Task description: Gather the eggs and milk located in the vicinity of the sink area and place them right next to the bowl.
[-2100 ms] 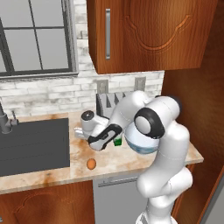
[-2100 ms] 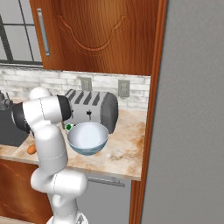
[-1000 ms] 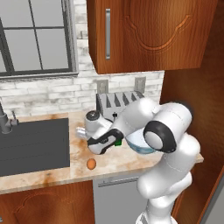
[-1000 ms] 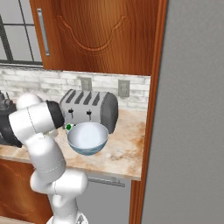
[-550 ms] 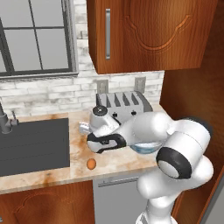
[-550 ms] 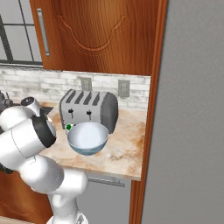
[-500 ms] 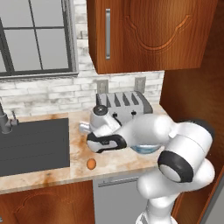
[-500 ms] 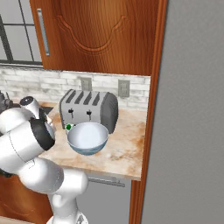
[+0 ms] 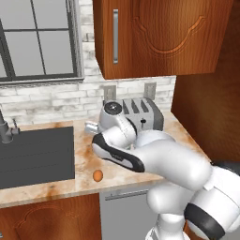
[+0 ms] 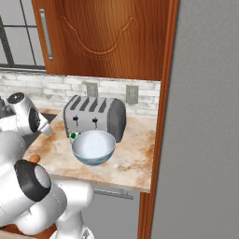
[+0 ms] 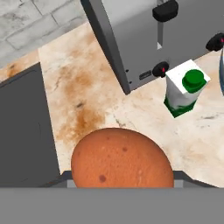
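White arm [image 9: 154, 154] stretches low over counter [image 9: 84, 161], fingers clasping egg [image 11: 121, 159].

Bare counter [image 11: 87, 87] lies open between the sink [image 11: 22, 131] and toaster [image 11: 144, 39], while the milk carton [image 11: 184, 89] stands just beside the toaster's near face.

We see our arm [image 9: 168, 159] as a chain of thick, glossy white rounded shells joined by dark grey to black bands, with a round dark cap ringed in grey on the joint [image 9: 112, 108] near the wrist, and a black strip along one link's underside.
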Robot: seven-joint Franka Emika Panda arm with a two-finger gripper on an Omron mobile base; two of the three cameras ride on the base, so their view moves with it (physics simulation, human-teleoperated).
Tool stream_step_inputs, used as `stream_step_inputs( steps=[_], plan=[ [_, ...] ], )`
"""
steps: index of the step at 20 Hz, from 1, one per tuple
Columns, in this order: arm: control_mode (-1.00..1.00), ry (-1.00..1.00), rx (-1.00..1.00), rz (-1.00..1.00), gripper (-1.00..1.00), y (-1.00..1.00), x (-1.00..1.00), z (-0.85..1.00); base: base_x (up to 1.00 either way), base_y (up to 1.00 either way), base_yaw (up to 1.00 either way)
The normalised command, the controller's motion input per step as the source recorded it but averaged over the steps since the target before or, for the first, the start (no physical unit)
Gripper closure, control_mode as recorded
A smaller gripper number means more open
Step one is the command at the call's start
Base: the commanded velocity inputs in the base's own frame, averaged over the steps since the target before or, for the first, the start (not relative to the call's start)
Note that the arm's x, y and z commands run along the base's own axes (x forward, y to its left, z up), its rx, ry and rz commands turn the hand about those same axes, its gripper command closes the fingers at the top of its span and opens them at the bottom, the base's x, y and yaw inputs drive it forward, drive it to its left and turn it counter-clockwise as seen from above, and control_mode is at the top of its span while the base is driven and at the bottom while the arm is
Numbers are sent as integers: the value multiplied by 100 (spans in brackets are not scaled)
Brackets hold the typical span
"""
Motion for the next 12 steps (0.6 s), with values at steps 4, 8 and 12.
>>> stream_step_inputs(
  steps=[4, 8, 12],
  plan=[
    [-100, 0, -4, 13, 100, -3, -55, 67, 0, 0, 0],
    [-100, 0, -14, 22, 100, -21, -61, 43, 0, 0, 0],
    [-100, 0, -15, 33, 100, -62, -68, 21, 0, 0, 0]
  ],
)
